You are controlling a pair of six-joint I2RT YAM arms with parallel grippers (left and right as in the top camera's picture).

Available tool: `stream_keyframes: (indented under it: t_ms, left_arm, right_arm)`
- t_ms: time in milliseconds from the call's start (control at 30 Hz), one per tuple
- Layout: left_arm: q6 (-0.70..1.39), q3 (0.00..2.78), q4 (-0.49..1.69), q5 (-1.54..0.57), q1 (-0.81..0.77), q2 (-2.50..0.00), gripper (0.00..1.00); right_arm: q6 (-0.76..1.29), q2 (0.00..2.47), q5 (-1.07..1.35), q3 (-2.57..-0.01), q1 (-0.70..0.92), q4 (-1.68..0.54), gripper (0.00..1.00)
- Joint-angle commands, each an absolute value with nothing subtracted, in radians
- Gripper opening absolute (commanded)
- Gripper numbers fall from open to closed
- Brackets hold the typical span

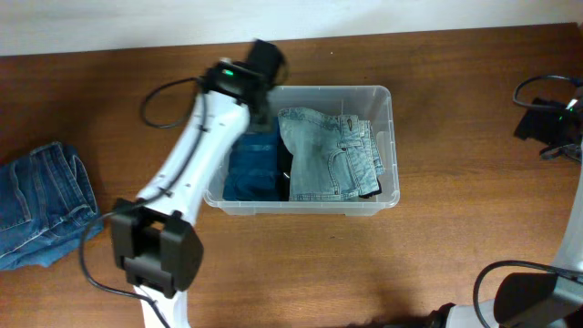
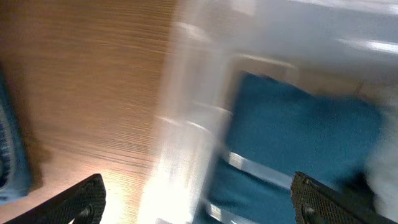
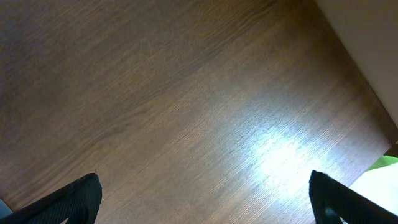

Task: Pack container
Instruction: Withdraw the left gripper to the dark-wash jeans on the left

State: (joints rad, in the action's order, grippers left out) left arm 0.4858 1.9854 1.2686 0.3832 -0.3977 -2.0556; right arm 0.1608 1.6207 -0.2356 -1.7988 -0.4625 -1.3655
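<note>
Left gripper [image 2: 198, 198] holds its fingers wide apart over the upper left corner of the container [image 1: 310, 208]; right gripper [image 3: 202, 196] is spread apart too, over the wooden table [image 3: 186, 93].

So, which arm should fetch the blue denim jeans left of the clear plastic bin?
Probably left: the left gripper, open, is at the bin, nearer the jeans; the right arm is far right.

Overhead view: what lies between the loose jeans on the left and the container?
In the overhead view, bare wooden table, with the left arm stretched above it and its black cable looping there.
</note>
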Motion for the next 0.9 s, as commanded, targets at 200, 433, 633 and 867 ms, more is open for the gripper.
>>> stream_keyframes:
  t_ms: [200, 433, 633, 867]
  left_arm:
    - [0.472, 1.981, 1.287, 0.409, -0.038, -1.986, 0.98]
    - [0.472, 1.981, 1.28, 0.408, 0.212, -1.986, 0.99]
    - [0.472, 1.981, 1.274, 0.385, 0.333, -1.986, 0.99]
    - [0.472, 1.981, 1.284, 0.355, 0.356, -1.986, 0.99]
  right_arm:
    - [0.165, 1.622, -0.247, -1.805, -0.465, -1.365, 0.99]
    - [0.165, 1.622, -0.247, -1.805, -0.465, -1.365, 0.99]
    - [0.165, 1.622, -0.247, -1.805, -0.465, -1.365, 0.99]
    - [0.165, 1.622, -0.247, -1.805, -0.465, -1.365, 0.99]
